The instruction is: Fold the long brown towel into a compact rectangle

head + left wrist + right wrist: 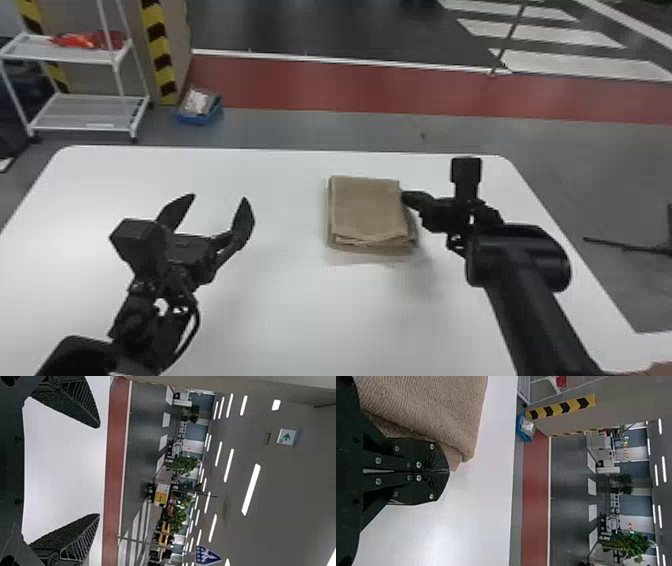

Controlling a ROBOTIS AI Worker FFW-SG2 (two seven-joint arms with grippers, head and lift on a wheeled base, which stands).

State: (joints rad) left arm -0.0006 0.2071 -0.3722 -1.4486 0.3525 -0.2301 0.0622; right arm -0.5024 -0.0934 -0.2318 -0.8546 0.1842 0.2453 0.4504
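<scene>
1. The folded brown towel (367,207) is set on the white table (280,310), nearer its far edge.
2. The right gripper (406,198), fingers pressed together, is placed at the towel's right edge.
3. The left gripper (219,198), fingers spread, is separated from the towel by open tabletop.

Left arm (137,320): black, knobbly, curved black cable (196,325)
Right arm (535,315): black, smooth tube, fat rounded joint (520,255)
Left tool (219,197): black, tapered fingers (77,403), slanted ridges
Right tool (404,197): black plates, small silvery screws (418,464)
Left wrist box (140,237): black, squared
Right wrist box (466,172): black, squared
</scene>
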